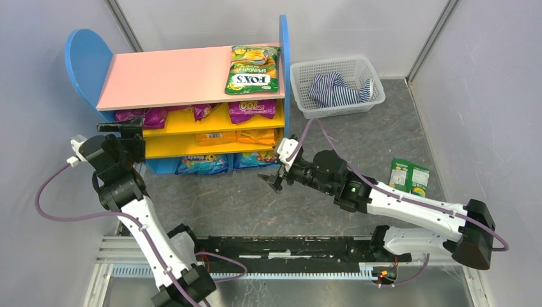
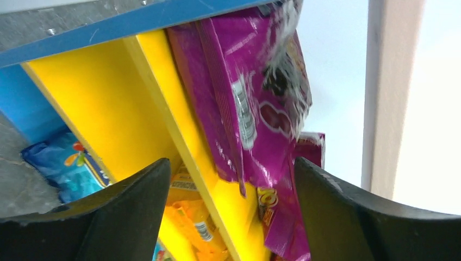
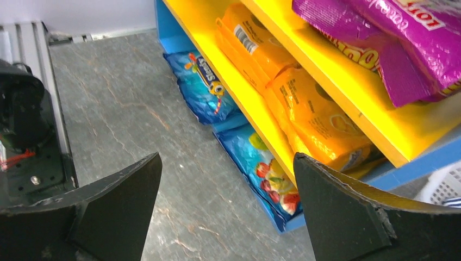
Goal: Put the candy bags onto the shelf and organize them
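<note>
Looking down from the top camera first: we've got the shelf [image 1: 86, 61] up at 11 o'clock, mostly stocked, with a FOX'S bag [image 1: 254, 70] lying on the pink board [image 1: 166, 77] at 12 and one green bag [image 1: 409, 176] loose on the table [image 1: 230, 204] out at 3 o'clock, well apart from everything else. The left gripper [image 1: 128, 133] sits at 9 o'clock by the shelf's left end, and the right gripper [image 1: 273, 180] hovers mid-frame just in front of the shelf. From the left wrist, its fingers [image 2: 125, 212] are spread wide and holding nothing. A purple bag [image 2: 255, 98] sits on the yellow board [image 2: 108, 103] at 1 o'clock and looks to hang over the edge. Our read is we're tidying that one, so we'd nudge it back with one finger rather than pinch the slippery film, and go slow. From the right wrist, that claw is spread and empty too, with orange bags [image 3: 304, 103] at 1 o'clock and blue bags [image 3: 261, 163] under them. We'd send it for the bags on the shelf next.
</note>
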{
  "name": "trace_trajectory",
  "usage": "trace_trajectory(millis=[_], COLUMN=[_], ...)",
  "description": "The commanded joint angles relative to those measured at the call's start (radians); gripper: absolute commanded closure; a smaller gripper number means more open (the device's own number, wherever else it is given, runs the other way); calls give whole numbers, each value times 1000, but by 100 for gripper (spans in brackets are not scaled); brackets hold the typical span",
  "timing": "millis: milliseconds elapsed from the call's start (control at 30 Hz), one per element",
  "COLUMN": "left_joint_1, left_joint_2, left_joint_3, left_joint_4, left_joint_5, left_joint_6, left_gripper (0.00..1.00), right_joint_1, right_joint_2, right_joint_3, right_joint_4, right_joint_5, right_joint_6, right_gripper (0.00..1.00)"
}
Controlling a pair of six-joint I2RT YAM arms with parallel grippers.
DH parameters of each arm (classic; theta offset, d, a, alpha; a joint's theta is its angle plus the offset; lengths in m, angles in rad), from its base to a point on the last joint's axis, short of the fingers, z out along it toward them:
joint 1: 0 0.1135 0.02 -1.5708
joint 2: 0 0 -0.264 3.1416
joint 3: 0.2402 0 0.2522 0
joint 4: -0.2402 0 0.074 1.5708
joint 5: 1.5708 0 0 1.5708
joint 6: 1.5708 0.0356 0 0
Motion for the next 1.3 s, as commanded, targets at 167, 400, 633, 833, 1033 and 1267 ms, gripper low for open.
trace_trajectory(millis=[167,400,633,833,1033,1267], left_joint_1=[-105,-269,-408,-492,-557,-601], left_joint_2=[-149,-182,-179,-184,-200,-218], left_joint_3=[95,219,323,330,334,352], left_joint_4=[-125,-200,-241,-242,-255,-276], left_joint_5=[-126,-366,-471,-495,-543,-608], left_joint_6=[346,500,557,569,574,585], left_gripper=[0,0,0,0,0,0], right_joint_1=[96,135,138,138,142,146], right_joint_2=[198,435,644,800,900,960], right_joint_3=[186,331,547,722,838,903], right_joint_4=[242,500,563,553,567,598], right_joint_5=[157,334,500,503,552,602], right_joint_6=[206,297,276,242,209,149], right_gripper=[2,20,40,38,31,36])
